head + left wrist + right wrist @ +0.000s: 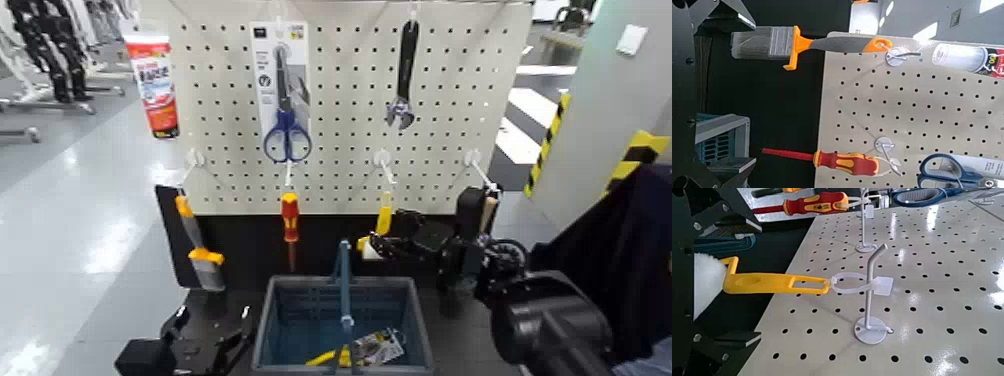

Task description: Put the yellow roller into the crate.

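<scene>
While the yellow roller [385,222] hangs at the pegboard's [345,110] btm edge, R end effector [757,280] has its fingers apart, astride it. Best close square on the frame/handle, slide the loop off the hook [869,290] w/o twisting, then carry over the crate [272,330]. L end effector [212,323] idles beside the crate, fingers apart.

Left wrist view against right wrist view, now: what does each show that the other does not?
Only the left wrist view: the white-and-red tube and the slotted side of the crate.
Only the right wrist view: the yellow roller hanging from its hook, the right tool open around it.
Both: the red-and-yellow screwdriver, the blue-handled scissors and the pegboard.
Whether slivers near the right wrist view's edges are the brush or crate, I cannot tell.
</scene>
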You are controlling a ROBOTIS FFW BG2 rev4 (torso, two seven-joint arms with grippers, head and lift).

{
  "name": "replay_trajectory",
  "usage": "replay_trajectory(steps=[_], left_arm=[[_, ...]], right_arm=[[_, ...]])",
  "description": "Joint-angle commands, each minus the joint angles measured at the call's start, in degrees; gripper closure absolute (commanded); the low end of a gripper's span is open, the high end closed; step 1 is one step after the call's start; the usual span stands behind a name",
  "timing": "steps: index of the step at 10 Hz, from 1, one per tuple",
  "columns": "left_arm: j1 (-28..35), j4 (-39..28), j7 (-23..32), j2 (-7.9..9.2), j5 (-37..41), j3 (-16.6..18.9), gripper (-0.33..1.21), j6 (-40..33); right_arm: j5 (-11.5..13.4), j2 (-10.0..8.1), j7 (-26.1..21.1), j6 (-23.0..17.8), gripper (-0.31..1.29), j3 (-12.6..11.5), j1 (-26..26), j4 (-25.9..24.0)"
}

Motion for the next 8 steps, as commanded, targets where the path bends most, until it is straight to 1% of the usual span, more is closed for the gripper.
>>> replay_trajectory(steps=[1,2,3,5,8], left_arm=[[-0.01,0.01,-0.17,0.00,0.00,0.00,0.11,0.07],[-0.10,0.01,-0.17,0.00,0.00,0.09,0.11,0.16],[-0.10,0.01,-0.17,0.00,0.00,0.09,0.11,0.07],[-0.10,0.09,-0.17,0.00,0.00,0.09,0.11,0.16],[-0.10,0.18,-0.17,-0.09,0.00,0.09,0.11,0.16]], right_arm=[[-0.37,-0.03,0.07,0.50,1.06,0.01,0.03,-0.89],[-0.37,-0.03,-0.02,0.85,1.18,-0.07,0.11,-1.33],[-0.11,-0.03,0.07,1.46,1.18,-0.16,0.20,-2.03],[-0.02,0.06,-0.02,1.90,1.24,-0.51,0.64,-2.47],[-0.19,0.15,0.07,2.25,1.24,-1.22,0.99,-3.17]])
